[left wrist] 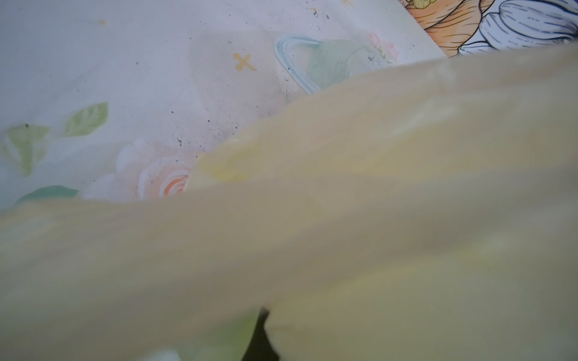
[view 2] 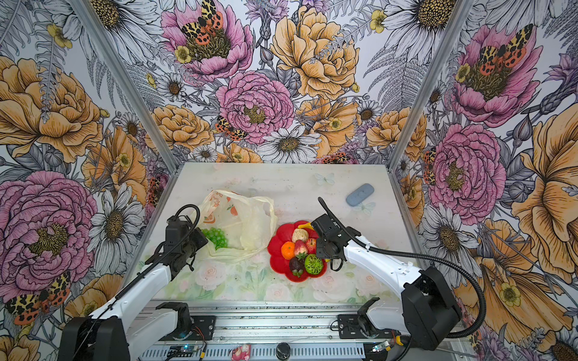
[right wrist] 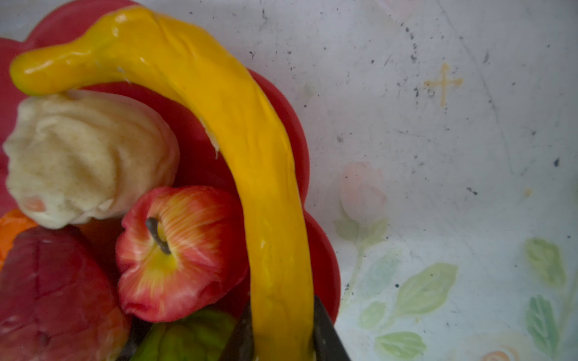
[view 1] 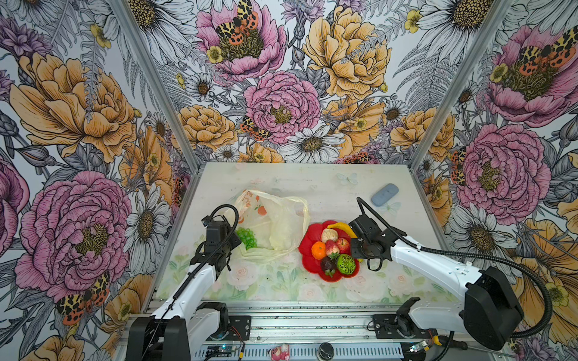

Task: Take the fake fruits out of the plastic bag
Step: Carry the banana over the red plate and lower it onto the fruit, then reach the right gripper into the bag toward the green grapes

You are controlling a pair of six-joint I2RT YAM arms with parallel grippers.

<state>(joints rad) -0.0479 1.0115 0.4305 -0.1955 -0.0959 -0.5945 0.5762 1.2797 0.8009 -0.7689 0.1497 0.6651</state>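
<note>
The right claw (right wrist: 283, 339) is clamped on the lower end of the yellow banana (right wrist: 237, 131). The banana arches away from the claw's tips along the rim of the red flower-shaped plate (right wrist: 322, 256). It looks low over the plate's edge, but I cannot tell whether it touches.

Just beside this claw, on the plate, sit a red apple (right wrist: 178, 253) and a pale bumpy fruit (right wrist: 87, 156). Further along are a strawberry (view 1: 332, 249), an orange (view 1: 318, 250), a dark mangosteen (view 1: 328, 265) and a bumpy green fruit (view 1: 347, 264).

Well apart from it, the left claw (view 1: 233, 247) is closed at the mouth of the plastic bag (view 1: 275, 218), apparently pinching the thin film, which drapes right over its wrist camera. The green grape bunch (view 1: 247, 238) lies inside the bag, right beside that claw's tips.

The step in hand looks like setting the banana down, with most of the task done. Next, the right claw should lower the banana, open and back away without nudging the apple. Then it should cross to the bag mouth for the grapes while the left claw holds the film open.
</note>
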